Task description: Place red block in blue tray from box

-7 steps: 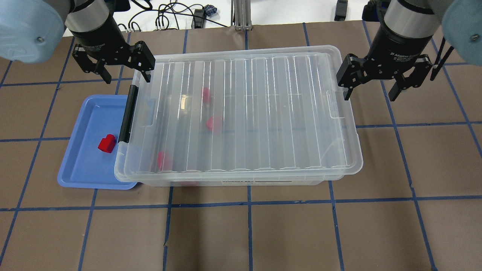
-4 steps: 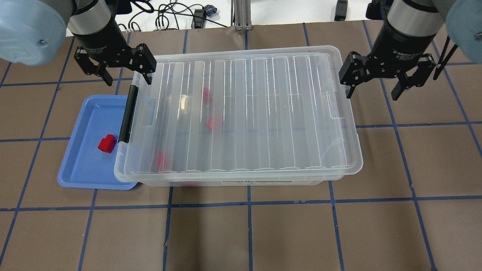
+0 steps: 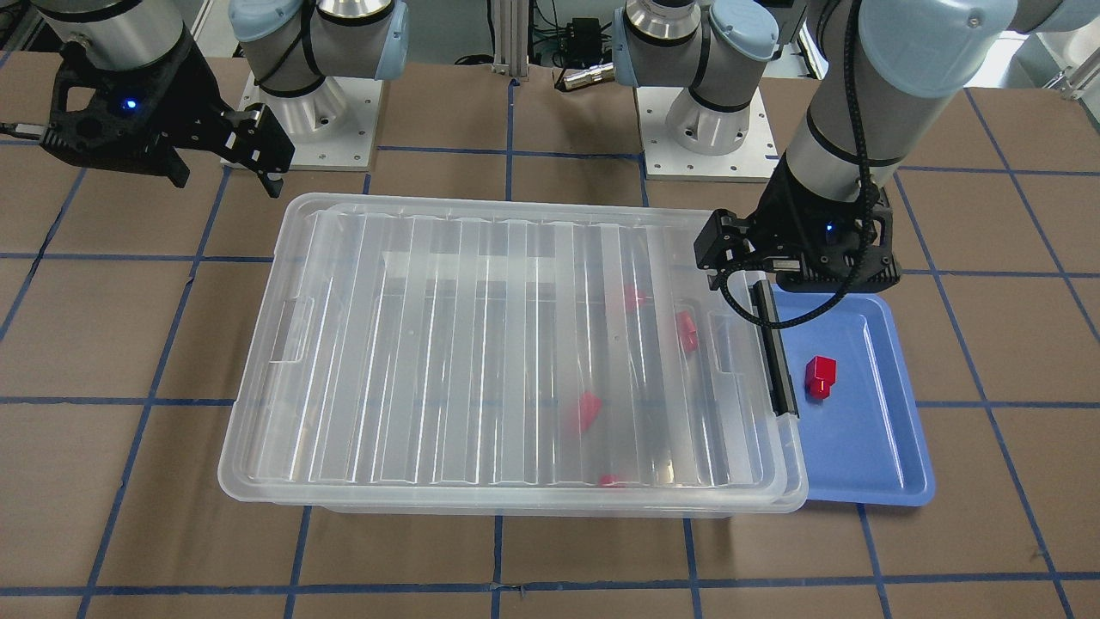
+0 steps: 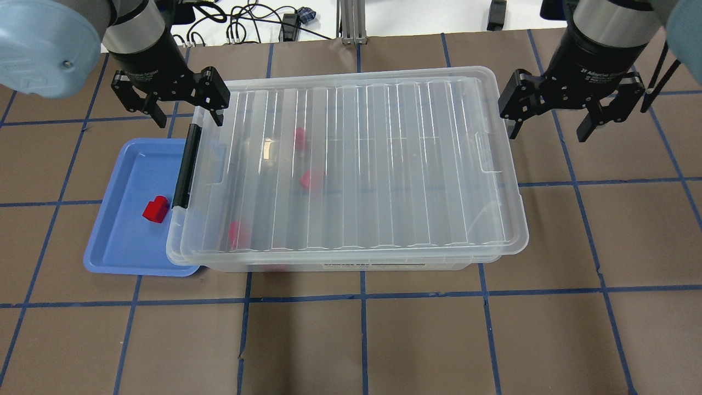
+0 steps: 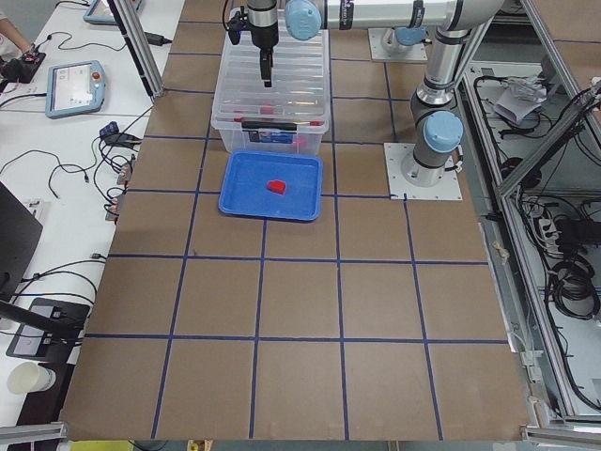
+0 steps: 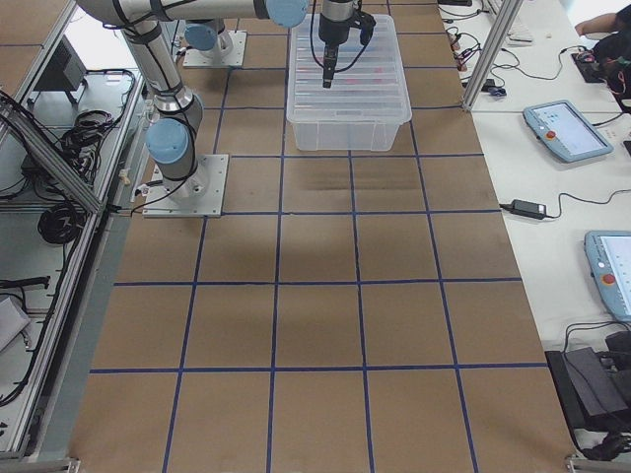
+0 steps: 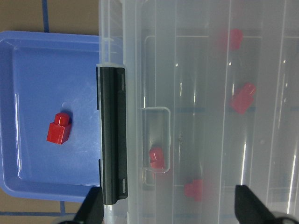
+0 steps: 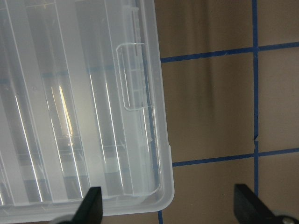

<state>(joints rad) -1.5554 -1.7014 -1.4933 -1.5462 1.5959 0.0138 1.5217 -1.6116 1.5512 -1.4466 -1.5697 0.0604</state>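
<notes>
One red block [image 4: 155, 209] lies in the blue tray [image 4: 126, 241], also seen in the left wrist view [image 7: 59, 129] and the front view [image 3: 819, 376]. The clear box [image 4: 356, 164] has its ribbed lid on, and its black clip handle [image 4: 186, 166] overhangs the tray. Several red blocks [image 4: 311, 179] show blurred through the lid. My left gripper [image 4: 189, 118] is open and empty above the handle end. My right gripper [image 4: 547, 131] is open and empty just beyond the box's other short end.
The box overlaps the tray's [image 3: 868, 447] inner edge. Brown table paper with blue tape lines surrounds both. Cables and an aluminium post [image 4: 349, 22] stand at the table's far edge. The arm bases [image 3: 696, 129] are behind the box.
Both open grippers have shifted slightly to the right in the overhead view, the right one a little farther from the lid's end. Box, lid, tray and blocks have not moved.
</notes>
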